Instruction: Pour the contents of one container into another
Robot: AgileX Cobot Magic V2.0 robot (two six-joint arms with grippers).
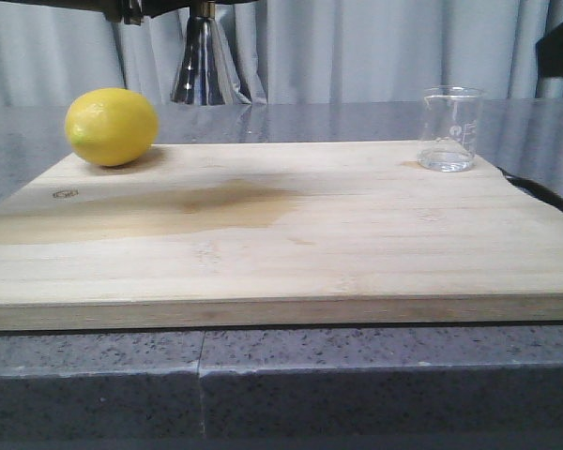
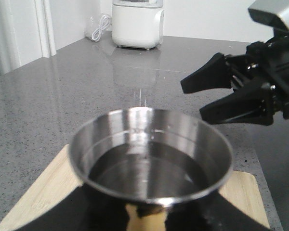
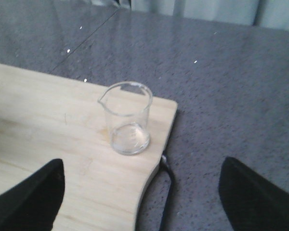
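The glass beaker (image 1: 448, 128) stands upright on the far right corner of the wooden cutting board (image 1: 281, 234), its long axis vertical and its mouth up. In the right wrist view its small pouring lip points away from the board's edge, toward the board's middle. It looks nearly empty, and it sits free, just ahead of the right end effector (image 3: 139, 192) and between the lines of its two spread fingers (image 3: 29, 197), which touch nothing. That released, straddling pose reads as backing away from the beaker.

The steel jigger (image 2: 150, 154) is held aloft by the left end effector, whose fingers are hidden beneath the cup, so the clench is inferred, not seen. It hangs above the board's back left, well apart from the beaker, axis vertical, open bowl up, apparently with liquid inside. Keeping it level likely stops a spill.

A lemon (image 1: 112, 127) rests on the board below the jigger, over grey counter (image 1: 281, 375).
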